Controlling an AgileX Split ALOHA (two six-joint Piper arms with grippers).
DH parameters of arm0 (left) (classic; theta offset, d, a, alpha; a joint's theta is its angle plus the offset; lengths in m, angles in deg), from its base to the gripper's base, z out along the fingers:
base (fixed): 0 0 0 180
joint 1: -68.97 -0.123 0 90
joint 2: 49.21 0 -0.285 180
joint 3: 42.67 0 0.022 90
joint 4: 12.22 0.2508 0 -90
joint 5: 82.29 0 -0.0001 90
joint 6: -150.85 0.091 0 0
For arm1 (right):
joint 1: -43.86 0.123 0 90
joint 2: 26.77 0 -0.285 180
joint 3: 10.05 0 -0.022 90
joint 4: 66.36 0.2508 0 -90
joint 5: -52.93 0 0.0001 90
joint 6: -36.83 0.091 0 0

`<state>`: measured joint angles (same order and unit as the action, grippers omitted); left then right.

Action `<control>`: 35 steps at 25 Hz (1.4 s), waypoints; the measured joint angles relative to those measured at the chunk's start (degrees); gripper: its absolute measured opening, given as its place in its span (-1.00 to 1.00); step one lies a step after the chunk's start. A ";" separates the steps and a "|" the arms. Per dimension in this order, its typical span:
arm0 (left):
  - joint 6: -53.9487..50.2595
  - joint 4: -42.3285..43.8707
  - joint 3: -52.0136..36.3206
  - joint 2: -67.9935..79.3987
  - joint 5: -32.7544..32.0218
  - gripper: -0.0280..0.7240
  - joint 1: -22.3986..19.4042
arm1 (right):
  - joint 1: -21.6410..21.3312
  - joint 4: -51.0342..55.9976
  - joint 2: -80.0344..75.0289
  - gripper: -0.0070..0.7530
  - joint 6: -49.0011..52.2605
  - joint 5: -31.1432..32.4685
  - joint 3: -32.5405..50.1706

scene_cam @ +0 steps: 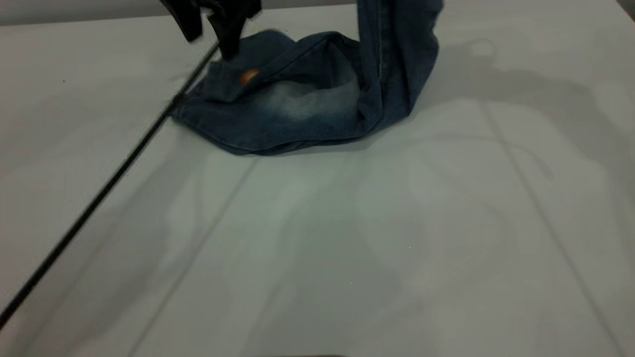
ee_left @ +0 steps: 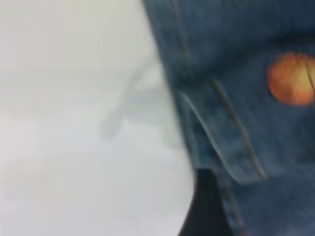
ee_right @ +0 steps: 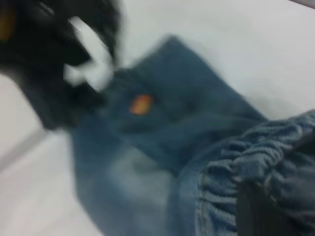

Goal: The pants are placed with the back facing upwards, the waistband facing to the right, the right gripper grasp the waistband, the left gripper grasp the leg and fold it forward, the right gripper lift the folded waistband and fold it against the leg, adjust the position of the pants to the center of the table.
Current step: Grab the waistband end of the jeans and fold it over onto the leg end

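Observation:
The pants (scene_cam: 297, 109) lie crumpled at the far middle of the table (scene_cam: 347, 248). The leg (scene_cam: 238, 84) with the orange basketball print (scene_cam: 249, 76) is folded on top at the left. My left gripper (scene_cam: 211, 47) hangs open just above the leg's left edge, one tip almost touching the denim. The left wrist view shows the hem (ee_left: 231, 132), the ball print (ee_left: 291, 78) and one black finger (ee_left: 204, 211). The pants' right side rises out of the exterior view's top. My right gripper (ee_right: 261, 206) is shut on the gathered waistband (ee_right: 256, 162), holding it up.
A long black cable (scene_cam: 99, 196) runs diagonally from the left gripper toward the table's near left edge. The left arm's black wrist (ee_right: 54, 59) shows in the right wrist view beyond the pants. Bare tabletop spreads in front of the pants and to both sides.

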<state>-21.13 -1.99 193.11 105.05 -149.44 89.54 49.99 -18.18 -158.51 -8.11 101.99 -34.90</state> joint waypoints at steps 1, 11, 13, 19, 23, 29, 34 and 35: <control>-0.44 0.71 1.14 0.00 0.00 0.38 -0.35 | -0.13 -2.17 0.00 -0.85 1.81 0.00 -0.39; -6.22 3.60 17.65 0.00 0.00 0.38 -4.01 | 4.88 0.49 0.00 -0.85 2.10 -0.06 -0.60; -7.25 3.53 20.70 0.00 0.00 0.38 -4.20 | 6.97 3.75 -0.39 -0.85 0.01 -0.06 -0.67; -8.03 2.90 27.70 0.00 0.00 0.38 -4.20 | 11.75 14.99 -5.35 -0.85 -7.34 -2.37 -1.05; -8.40 1.84 27.99 0.00 0.00 0.38 -4.20 | 13.61 25.28 -9.45 -0.85 -15.15 -3.91 -1.05; -8.57 1.57 27.99 0.00 0.00 0.38 -4.20 | 15.98 38.30 -13.37 -0.65 -19.26 -4.45 -1.05; -8.64 1.12 27.99 0.00 0.00 0.38 -4.20 | 16.74 43.30 -15.16 0.02 -19.04 -0.98 -1.10; -8.43 0.48 27.99 0.00 0.00 0.38 -4.20 | 16.74 43.66 -15.31 0.16 -18.96 -0.43 -1.10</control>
<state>-29.56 -1.51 221.10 105.05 -149.44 85.34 66.74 25.49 -173.82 -27.07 101.56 -36.00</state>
